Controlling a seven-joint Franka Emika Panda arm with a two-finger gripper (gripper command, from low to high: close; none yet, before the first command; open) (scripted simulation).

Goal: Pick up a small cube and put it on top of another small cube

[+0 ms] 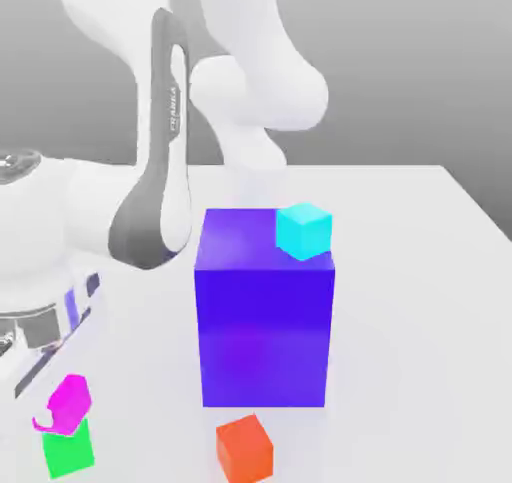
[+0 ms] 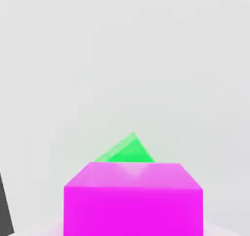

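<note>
The magenta cube (image 1: 70, 401) sits tilted on the green cube (image 1: 68, 450), one corner pointing up, at the table's (image 1: 420, 271) near edge on the exterior view's left. Being a cube, it has no long axis.

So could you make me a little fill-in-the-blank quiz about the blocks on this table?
1. The pink cube sits right above the ____ cube.
2. On top of the big purple block rests a small ____ cube.
3. The orange-red cube lies on the white table in front of the big ____ block.

Missing words: green; cyan; purple
</note>
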